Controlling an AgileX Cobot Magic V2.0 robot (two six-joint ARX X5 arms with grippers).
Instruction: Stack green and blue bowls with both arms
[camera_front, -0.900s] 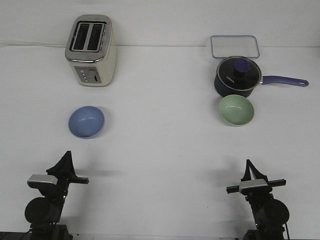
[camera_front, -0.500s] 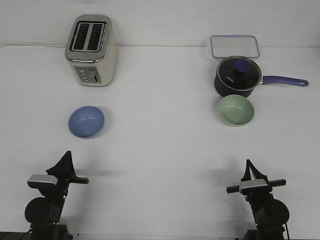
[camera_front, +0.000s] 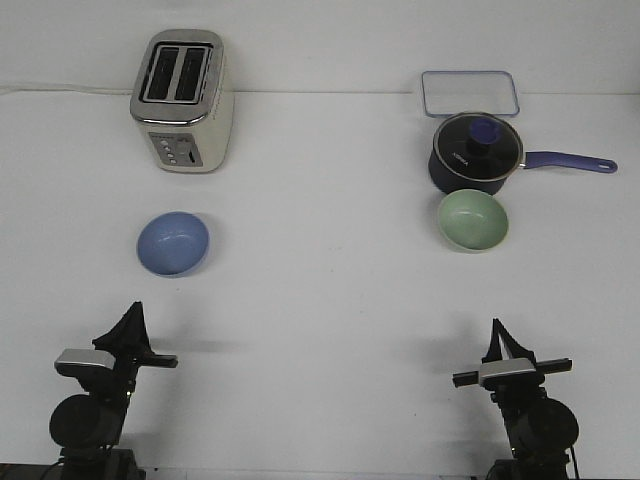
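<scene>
Both arms' fingers empty, away from bowls

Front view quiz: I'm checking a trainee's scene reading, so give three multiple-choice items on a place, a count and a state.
1. The green bowl sits:
A. beside the toaster
B. just in front of the saucepan
C. inside the blue bowl

2. Bowls on the table:
A. one
B. two
C. three

3. The saucepan is:
A. lidded
B. open
C. tipped over

Answers:
1 B, it lies near the saucepan's front side, far from the toaster.
2 B, only the green bowl and the blue bowl.
3 A, a glass lid with a knob covers it.
</scene>
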